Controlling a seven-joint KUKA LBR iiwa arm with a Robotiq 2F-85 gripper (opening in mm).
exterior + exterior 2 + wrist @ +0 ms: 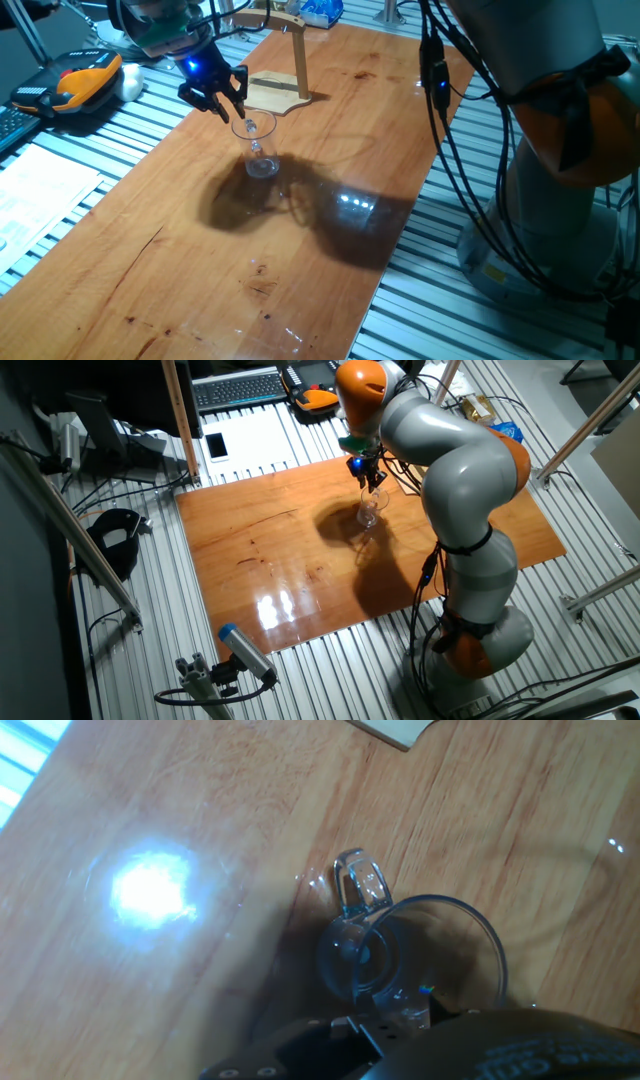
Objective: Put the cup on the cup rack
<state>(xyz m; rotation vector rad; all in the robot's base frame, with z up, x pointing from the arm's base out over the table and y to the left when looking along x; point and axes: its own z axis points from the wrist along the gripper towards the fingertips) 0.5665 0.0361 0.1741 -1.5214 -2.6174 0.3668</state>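
Note:
The cup (258, 148) is a small clear glass mug, upright, its base on the wooden table (300, 250). My gripper (238, 112) is right over its rim, and the fingers are part open. In the hand view the cup (400, 955) lies just ahead of my gripper (400, 1012), with its handle (358, 885) pointing away from me. The cup rack (283, 85) stands just beyond, with a flat wooden base and a thin upright post. A corner of its base (395, 730) shows at the top of the hand view. In the other fixed view the cup (369, 512) stands under the gripper (372, 484).
An orange and black device (80, 80) and a keyboard lie on the slatted bench to the left of the table. Black cables (445, 110) hang along the table's right side by the arm's base (560, 180). A blue bag (318, 12) lies behind the rack.

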